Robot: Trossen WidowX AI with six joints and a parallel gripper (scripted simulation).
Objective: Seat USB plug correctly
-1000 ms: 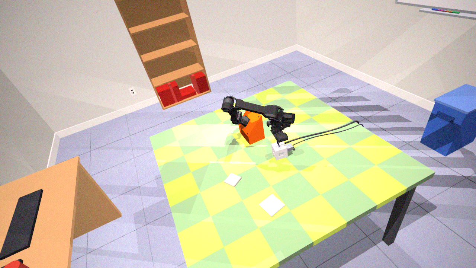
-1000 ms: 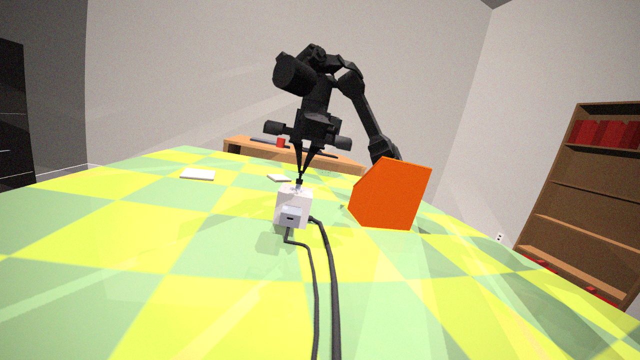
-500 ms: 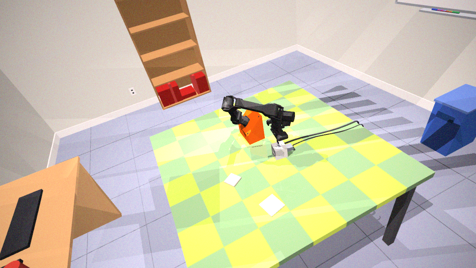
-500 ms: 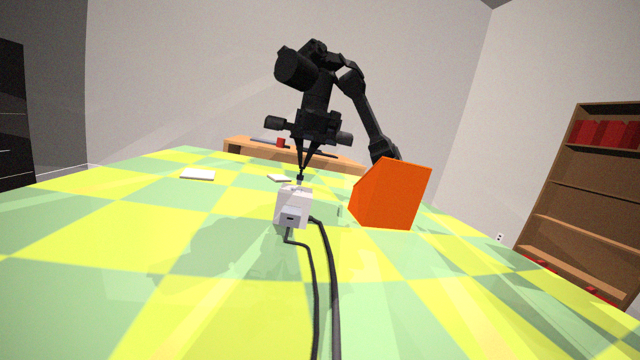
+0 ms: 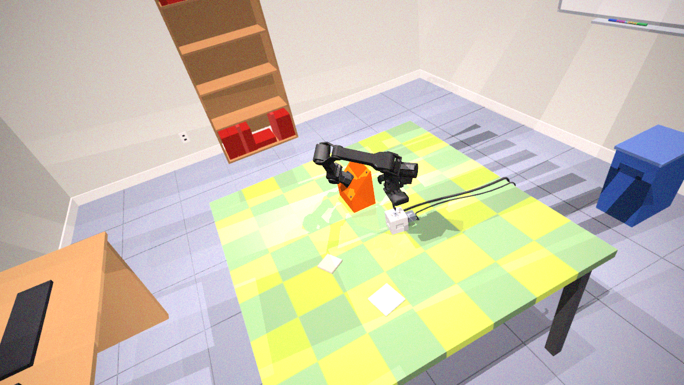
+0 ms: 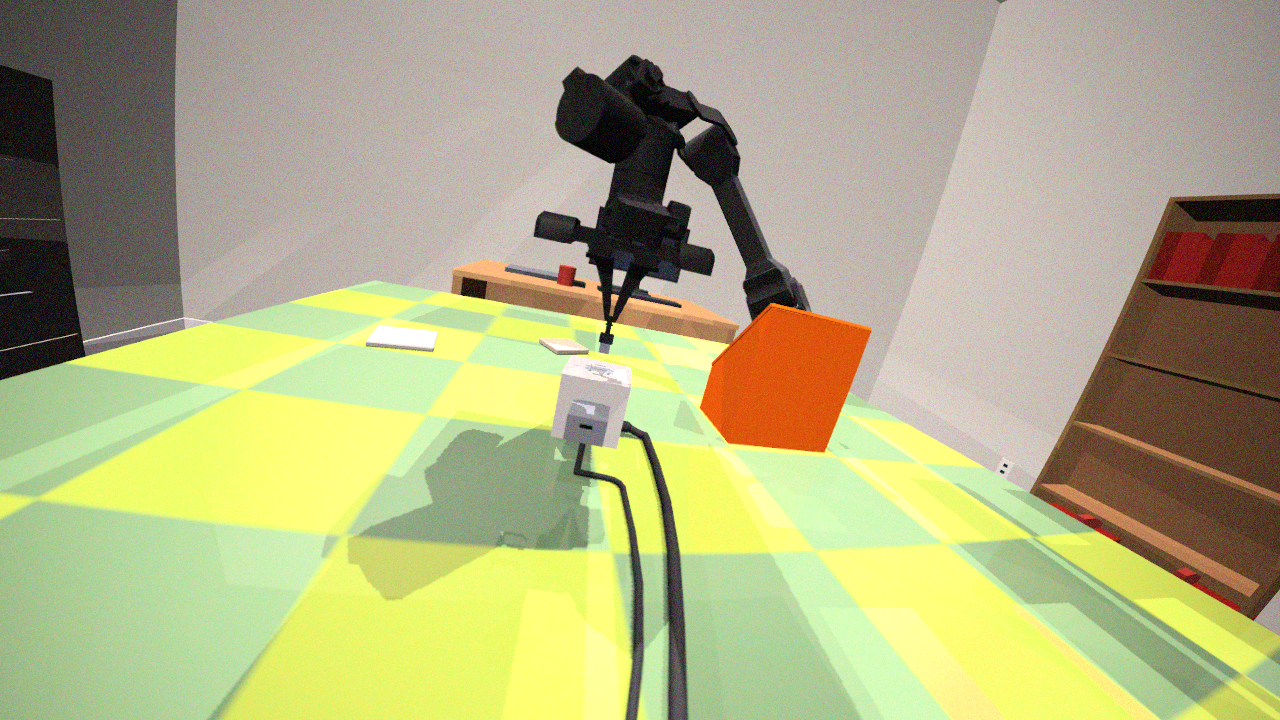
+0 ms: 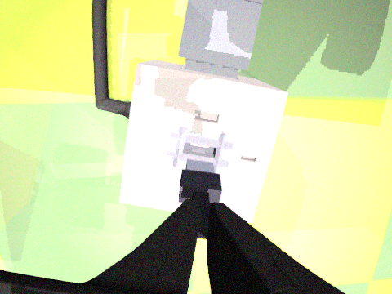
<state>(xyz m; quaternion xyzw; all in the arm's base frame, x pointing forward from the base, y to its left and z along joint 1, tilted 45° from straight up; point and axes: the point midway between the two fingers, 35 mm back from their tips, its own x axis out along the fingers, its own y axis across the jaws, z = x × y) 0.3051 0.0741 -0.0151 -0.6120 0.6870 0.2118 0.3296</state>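
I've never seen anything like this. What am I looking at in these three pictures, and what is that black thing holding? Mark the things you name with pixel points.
The black machine is a robot arm. Its hand, a gripper point(image 5: 395, 206) point(image 6: 607, 327) point(image 7: 202, 212), has two fingers, shut on a small USB plug point(image 6: 605, 343) point(image 7: 200, 180). One picture looks down from high up, one across the table point(image 5: 454, 268) point(image 6: 313, 465) from the side, and one from the arm's wrist, past the fingers.

Below the plug is a white power cube point(image 5: 396, 222) point(image 6: 592, 385) point(image 7: 151, 163) with a socket on top. An orange block point(image 5: 360, 193) point(image 6: 787, 385) and two pale flat squares also lie there, and dark cables run from the cube.
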